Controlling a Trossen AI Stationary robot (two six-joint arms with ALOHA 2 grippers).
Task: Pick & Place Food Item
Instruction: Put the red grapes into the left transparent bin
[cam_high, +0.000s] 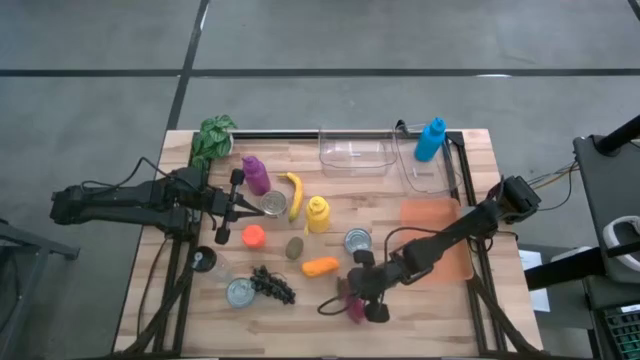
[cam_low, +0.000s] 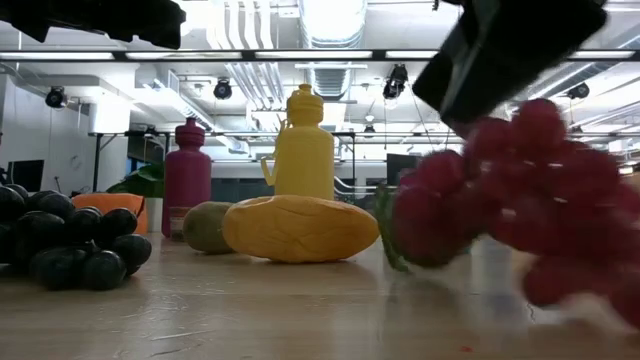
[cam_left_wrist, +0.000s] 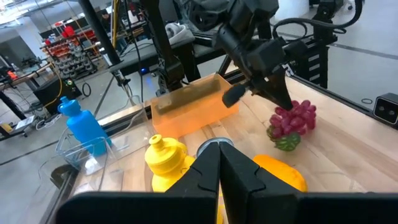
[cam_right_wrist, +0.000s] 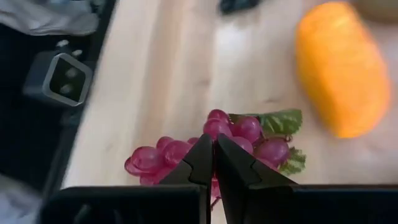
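We start with the bench (cam_high: 430, 300), a wooden top crowded with play food, bottles and clear bins. Across it reach our two arms: the left arm waits at the left side with its jaws (cam_high: 232, 205) pressed together on nothing, near a purple bottle (cam_high: 255, 174) and a banana (cam_high: 294, 195). The right arm stretches toward the bench's near edge, where its jaws (cam_high: 357, 300) are nipped narrow on the red grapes (cam_right_wrist: 214, 143). The grapes hang just beside the orange fruit (cam_right_wrist: 342, 78), and from the low view we judge them held up clear of the wood.

We take this as the pick step, grasp made. Next we need a carry to wherever the grapes belong, perhaps the orange tray (cam_high: 432, 230).
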